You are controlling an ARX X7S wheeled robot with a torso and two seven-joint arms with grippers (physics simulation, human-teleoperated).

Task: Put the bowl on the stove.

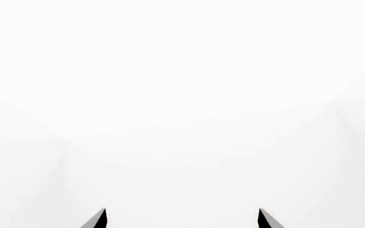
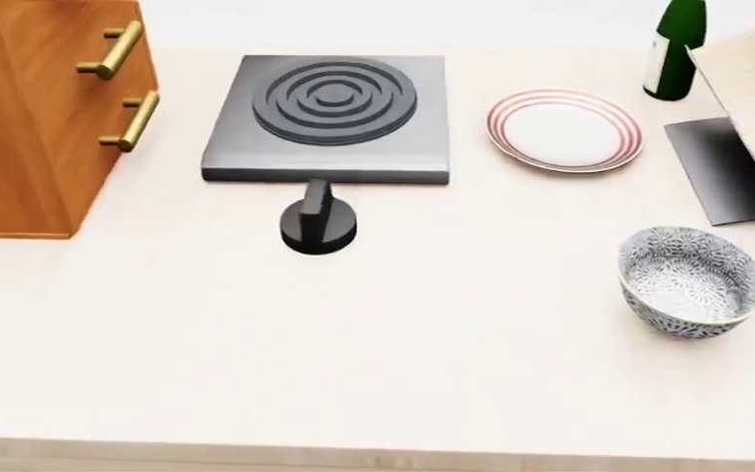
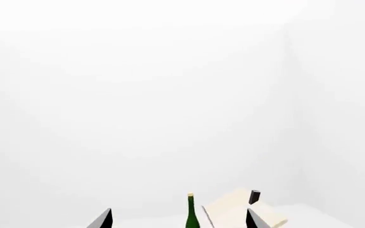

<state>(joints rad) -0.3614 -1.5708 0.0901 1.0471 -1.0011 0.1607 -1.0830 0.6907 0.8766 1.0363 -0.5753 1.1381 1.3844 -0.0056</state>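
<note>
Bowl [image 2: 690, 280]: upright on the table [image 2: 417, 374], well right of and nearer than the stove [image 2: 329, 118].
Knob [image 2: 318, 222]: just before the stove.
Left gripper [image 1: 182, 219]: fingertips parted, empty.
Right gripper [image 3: 179, 219]: fingertips parted, empty.

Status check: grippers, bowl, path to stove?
Left gripper and right gripper open, empty, aimed off the table. Bowl upright at right, untouched. Stove bare; knob in front of it.
</note>
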